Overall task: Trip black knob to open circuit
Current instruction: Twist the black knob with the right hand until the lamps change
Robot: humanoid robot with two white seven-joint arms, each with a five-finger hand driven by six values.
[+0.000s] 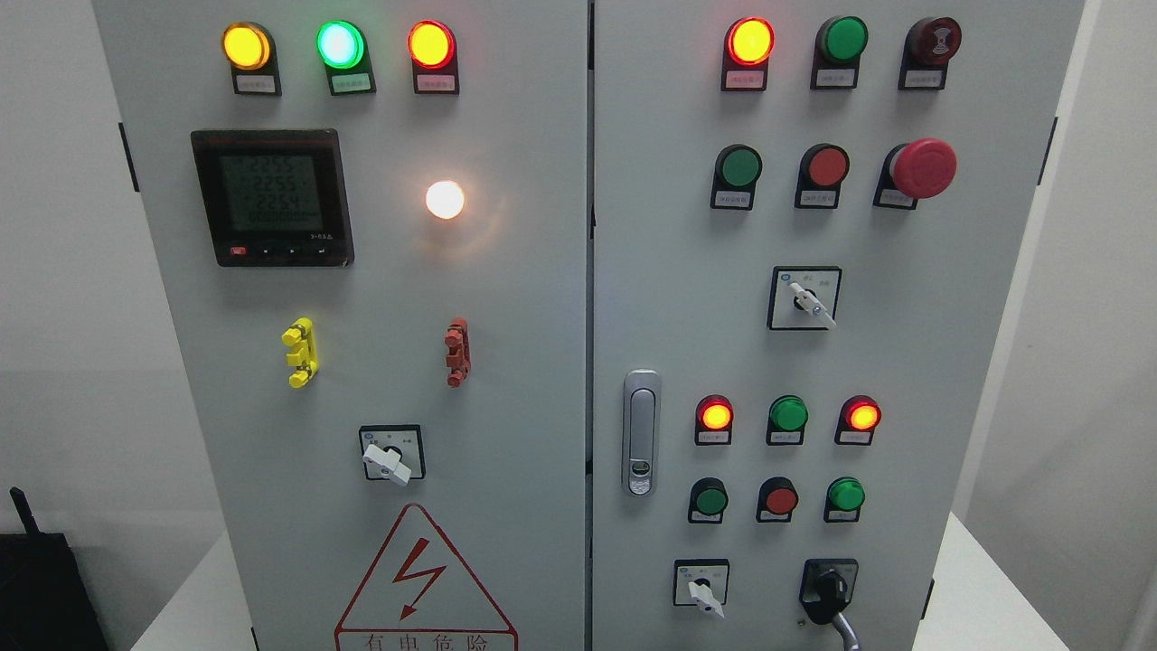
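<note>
The black knob (828, 586) sits on a black plate at the lower right of the grey cabinet's right door (904, 362). Its handle points down and slightly left. Only a slim grey piece of my right hand (846, 631) shows, rising from the bottom edge right of the middle and reaching the knob's lower right side. The rest of that hand is below the picture. My left hand does not show.
A white selector switch (706, 592) sits left of the knob, and two more (811, 303) (389, 463) are higher up. Lit lamps, push buttons and a red mushroom stop button (922, 168) cover the doors. A silver door latch (641, 432) stands mid-panel.
</note>
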